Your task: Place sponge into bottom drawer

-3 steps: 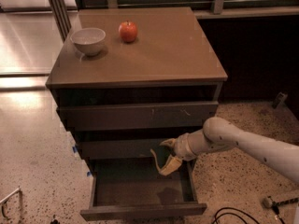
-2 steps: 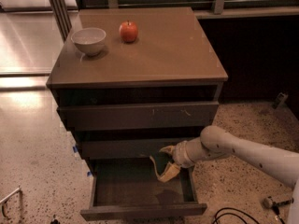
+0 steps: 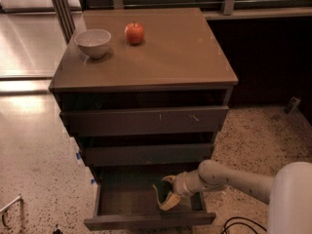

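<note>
The bottom drawer [image 3: 146, 222] of the grey-brown cabinet is pulled open, and its dark tray shows. My gripper [image 3: 165, 199] reaches in from the right on the white arm and sits low inside the drawer's right half. It is shut on the sponge [image 3: 171, 202], of which the dark green body shows between the yellowish fingers. The sponge is just above the drawer floor; I cannot tell whether it touches.
A red apple [image 3: 134, 33] and a white bowl [image 3: 93, 42] stand on the cabinet top [image 3: 175, 57] at the back left. The two upper drawers [image 3: 146, 121] stand slightly ajar. Cables [image 3: 239, 224] lie on the speckled floor at the lower right.
My gripper with the sponge has moved down and a little left, deeper into the open bottom drawer. Nothing else has moved.
</note>
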Motion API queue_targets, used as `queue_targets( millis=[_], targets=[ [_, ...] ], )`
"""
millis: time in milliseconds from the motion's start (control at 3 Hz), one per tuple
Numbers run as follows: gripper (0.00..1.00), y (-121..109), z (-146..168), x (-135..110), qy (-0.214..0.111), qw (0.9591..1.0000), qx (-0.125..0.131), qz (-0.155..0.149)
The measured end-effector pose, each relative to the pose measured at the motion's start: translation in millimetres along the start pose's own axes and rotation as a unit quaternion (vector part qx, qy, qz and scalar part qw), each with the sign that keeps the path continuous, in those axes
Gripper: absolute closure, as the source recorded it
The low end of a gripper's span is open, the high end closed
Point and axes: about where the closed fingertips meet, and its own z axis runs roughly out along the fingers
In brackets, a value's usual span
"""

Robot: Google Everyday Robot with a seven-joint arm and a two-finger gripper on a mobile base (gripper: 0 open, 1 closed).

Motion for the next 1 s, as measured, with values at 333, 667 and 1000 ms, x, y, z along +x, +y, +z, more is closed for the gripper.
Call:
queue_targets(
  millis=[333,667,1000],
  targets=[
    [1.0,0.0,0.0,0.0,0.0,1.0,0.0,0.0],
    [1.0,-6.1,8.0,18.0,0.023,0.9993,0.018,-0.023],
    [1.0,-21.2,23.1,47.5,0.044,0.9972,0.033,-0.05]
  ],
)
